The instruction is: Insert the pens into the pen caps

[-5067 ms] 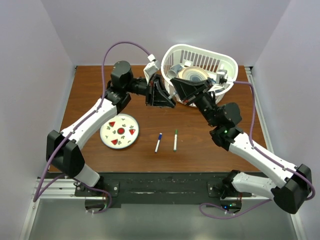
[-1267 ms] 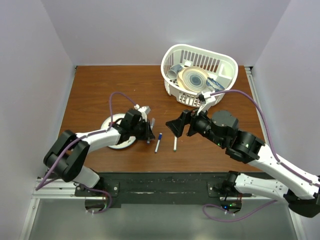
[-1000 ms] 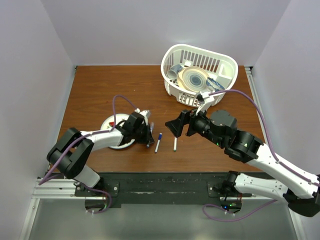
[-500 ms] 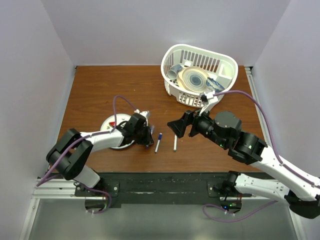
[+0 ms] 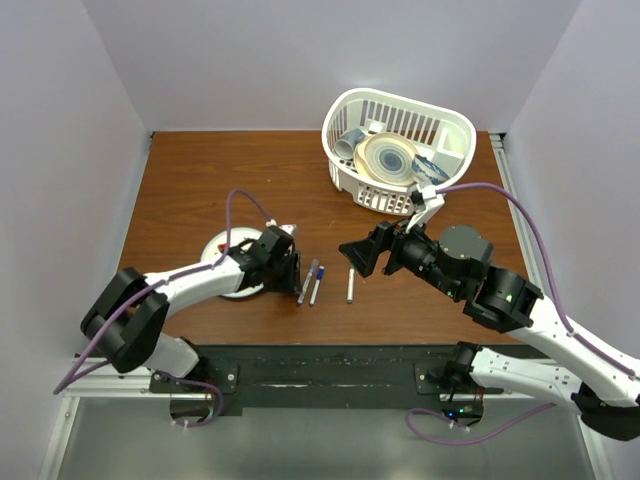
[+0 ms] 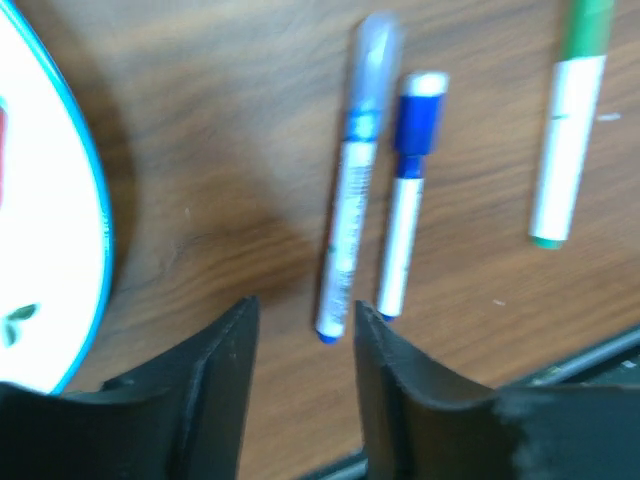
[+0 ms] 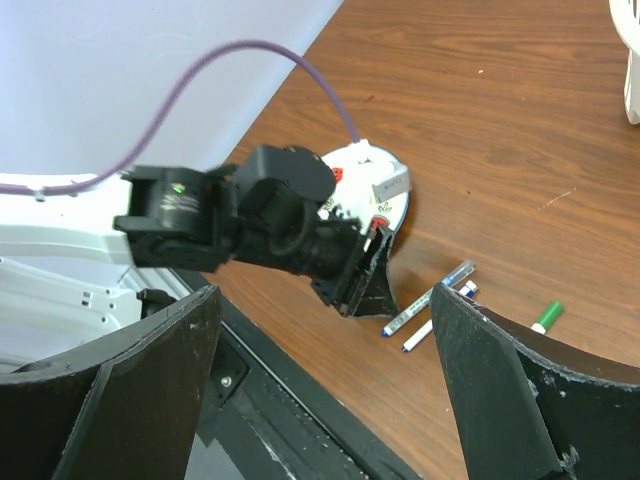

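Observation:
Three pens lie side by side on the brown table. In the left wrist view each wears a cap. The left pen (image 6: 345, 215) (image 5: 307, 281) has a clear grey cap (image 6: 375, 50). The middle one (image 6: 400, 250) (image 5: 316, 288) has a blue cap (image 6: 420, 110). The right pen (image 6: 558, 150) (image 5: 350, 286) has a green cap (image 6: 588, 25). My left gripper (image 6: 305, 325) (image 5: 296, 288) is open low over the table. The left pen's blue rear end lies just past its fingertips, touching neither. My right gripper (image 7: 322, 295) (image 5: 362, 256) hovers wide open and empty to the pens' right.
A white plate (image 6: 95, 190) (image 5: 218, 252) with red fruit pictures lies left of the pens, partly under my left arm. A white slotted basket (image 5: 380, 197) with plates, a bowl and a mug stands at the back right. The table's black front rail (image 7: 290, 400) runs close to the pens.
My left gripper has set the grey-capped pen down beside the blue-capped pen and opened off it. The right gripper has drifted slightly right.

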Action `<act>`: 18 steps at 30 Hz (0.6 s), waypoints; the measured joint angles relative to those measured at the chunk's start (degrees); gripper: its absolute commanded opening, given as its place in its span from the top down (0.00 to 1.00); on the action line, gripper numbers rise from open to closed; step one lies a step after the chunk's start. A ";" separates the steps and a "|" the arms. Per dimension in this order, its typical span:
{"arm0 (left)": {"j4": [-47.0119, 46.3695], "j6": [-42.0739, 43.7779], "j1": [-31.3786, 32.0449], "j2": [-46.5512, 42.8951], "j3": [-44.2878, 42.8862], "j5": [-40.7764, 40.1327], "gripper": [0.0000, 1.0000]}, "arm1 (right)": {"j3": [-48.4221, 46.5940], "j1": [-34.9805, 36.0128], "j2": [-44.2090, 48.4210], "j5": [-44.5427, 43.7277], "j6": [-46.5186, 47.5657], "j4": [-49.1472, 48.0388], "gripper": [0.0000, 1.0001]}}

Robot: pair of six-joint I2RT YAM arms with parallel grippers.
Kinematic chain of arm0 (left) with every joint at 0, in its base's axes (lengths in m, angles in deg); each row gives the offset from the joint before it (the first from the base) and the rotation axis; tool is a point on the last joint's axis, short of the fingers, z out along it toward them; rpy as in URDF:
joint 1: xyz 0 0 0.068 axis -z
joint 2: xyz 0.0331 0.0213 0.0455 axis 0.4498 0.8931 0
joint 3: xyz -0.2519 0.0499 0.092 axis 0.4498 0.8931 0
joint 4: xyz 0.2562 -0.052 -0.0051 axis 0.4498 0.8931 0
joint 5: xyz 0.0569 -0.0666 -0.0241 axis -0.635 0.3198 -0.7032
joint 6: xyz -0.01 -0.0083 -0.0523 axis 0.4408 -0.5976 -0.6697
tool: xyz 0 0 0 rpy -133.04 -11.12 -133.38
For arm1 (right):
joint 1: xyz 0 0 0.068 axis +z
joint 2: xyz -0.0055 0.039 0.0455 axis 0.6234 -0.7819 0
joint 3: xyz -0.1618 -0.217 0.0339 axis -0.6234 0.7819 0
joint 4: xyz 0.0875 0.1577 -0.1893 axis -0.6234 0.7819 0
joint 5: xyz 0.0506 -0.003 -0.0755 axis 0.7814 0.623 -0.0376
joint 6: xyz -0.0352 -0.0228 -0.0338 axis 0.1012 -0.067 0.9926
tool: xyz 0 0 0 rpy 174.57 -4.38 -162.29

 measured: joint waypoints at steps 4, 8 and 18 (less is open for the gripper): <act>3.98 2.67 0.04 -4.90 -6.84 -0.17 0.13 | 0.59 0.00 0.17 -0.04 -0.04 0.02 0.01; 2.38 6.16 0.04 -11.89 -13.44 1.31 0.00 | 1.92 0.00 0.79 -0.68 -0.22 1.46 0.01; -9.77 13.73 0.04 -34.64 -12.00 3.54 0.00 | 2.21 0.00 1.25 -10.32 -2.64 8.13 0.01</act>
